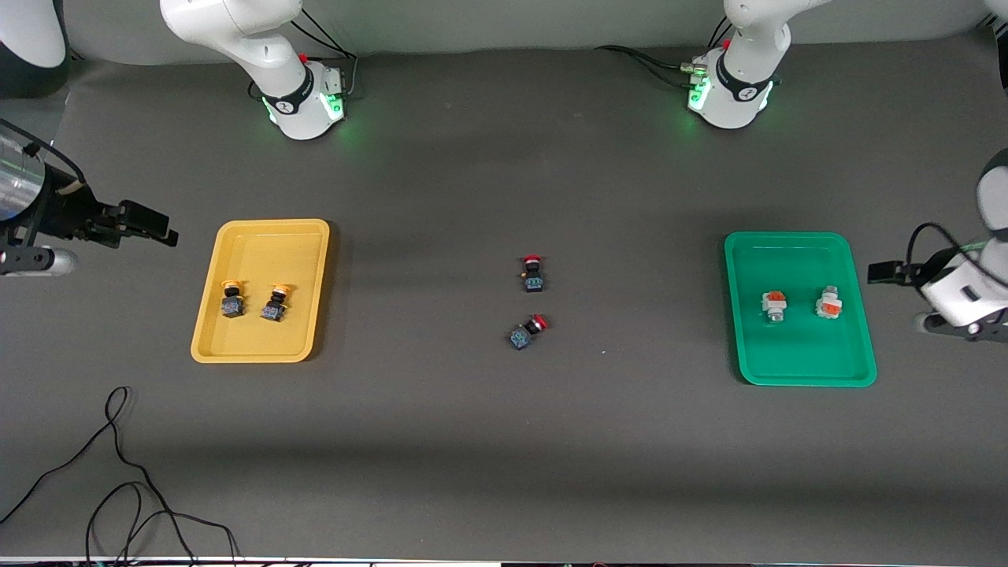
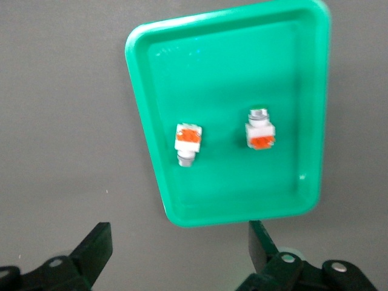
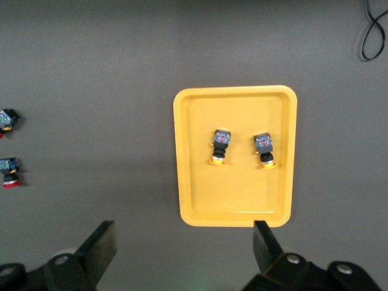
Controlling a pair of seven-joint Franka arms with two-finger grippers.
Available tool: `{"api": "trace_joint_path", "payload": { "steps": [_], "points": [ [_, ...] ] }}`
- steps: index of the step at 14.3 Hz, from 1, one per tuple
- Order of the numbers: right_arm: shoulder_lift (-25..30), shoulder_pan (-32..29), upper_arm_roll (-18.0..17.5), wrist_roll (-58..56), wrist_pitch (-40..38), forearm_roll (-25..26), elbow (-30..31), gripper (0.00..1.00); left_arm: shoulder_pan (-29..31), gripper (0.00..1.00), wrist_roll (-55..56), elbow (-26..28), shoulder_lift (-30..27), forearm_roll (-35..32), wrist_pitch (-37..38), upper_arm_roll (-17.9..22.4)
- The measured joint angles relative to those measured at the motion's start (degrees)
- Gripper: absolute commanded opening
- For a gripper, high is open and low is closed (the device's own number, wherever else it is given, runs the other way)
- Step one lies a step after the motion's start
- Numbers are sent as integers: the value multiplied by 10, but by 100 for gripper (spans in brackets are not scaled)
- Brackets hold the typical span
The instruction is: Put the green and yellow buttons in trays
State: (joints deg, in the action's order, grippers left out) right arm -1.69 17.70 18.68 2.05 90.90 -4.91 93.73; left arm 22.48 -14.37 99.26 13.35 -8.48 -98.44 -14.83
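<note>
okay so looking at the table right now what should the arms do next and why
Probably nothing more than parking. Both yellow buttons lie in the yellow tray, both green buttons in the green tray. The left gripper and right gripper hang open and empty off the trays' outer ends. Only the red buttons lie mid-table, outside the task.

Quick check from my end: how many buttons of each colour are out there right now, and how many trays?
Yellow-capped buttons: 2, and, both in the yellow tray.
Green-ended buttons: 2, and, both in the green tray.
Red-capped buttons: 2, and, on the table between the trays.
Trays: 2.
Total: 6 buttons, 2 trays.
</note>
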Motion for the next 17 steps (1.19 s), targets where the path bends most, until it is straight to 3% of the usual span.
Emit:
{"api": "trace_joint_path", "payload": {
  "steps": [2,6,12,17],
  "points": [
    [-11,26,30,0,-1,0,-12,100,-1,100,0,-20,-30,23,38,-5],
    [-13,28,40,0,-8,0,-27,100,-34,100,22,-23,-96,64,79,-6],
    [-14,28,46,0,-9,0,-35,100,-220,100,96,-26,-133,81,110,112],
    [-14,27,52,1,-10,0,-37,100,-237,100,96,-57,-134,83,138,134]
  ]
}}
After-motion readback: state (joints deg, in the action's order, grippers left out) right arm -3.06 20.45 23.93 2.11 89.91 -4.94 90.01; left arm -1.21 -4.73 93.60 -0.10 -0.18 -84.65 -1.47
